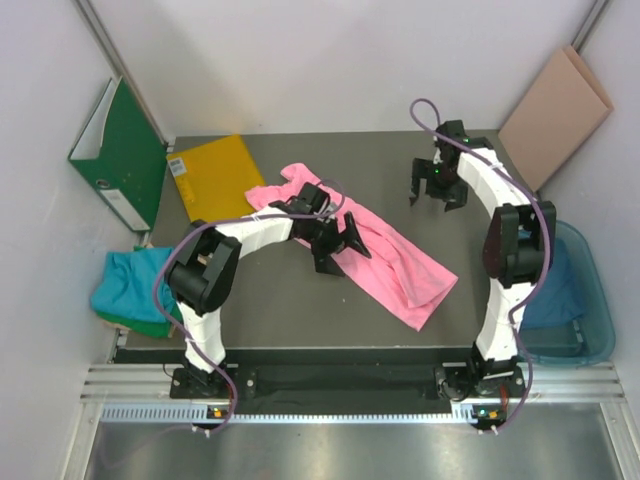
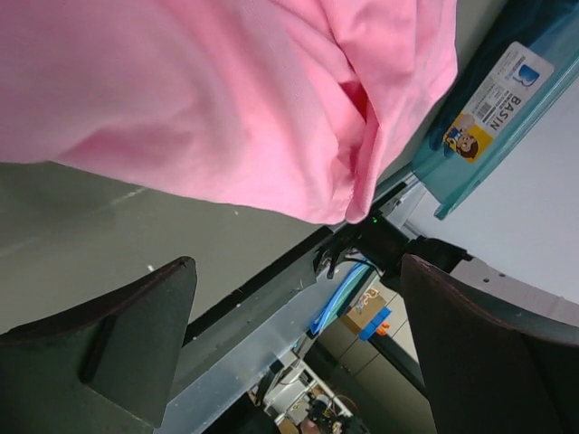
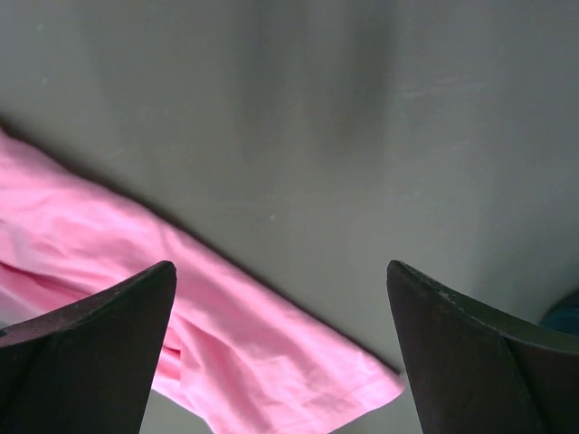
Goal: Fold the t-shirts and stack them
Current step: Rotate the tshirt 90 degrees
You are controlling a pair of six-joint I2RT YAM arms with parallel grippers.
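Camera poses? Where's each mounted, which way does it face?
Top external: above and behind the left arm and right arm, looking down on the table; both show whole, the left over the pink t-shirt.
Left wrist: low over the table, facing the teal basin; own open jaws at bottom.
Right wrist: facing down at the table and part of the t-shirt; own open jaws at bottom.
Shared: all three see the pink t-shirt.

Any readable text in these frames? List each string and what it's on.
"BASIN": on the sticker on the teal bin, left wrist view.
Rest of that sticker: too small to read.
The white label on the yellow sheet: too small to read.
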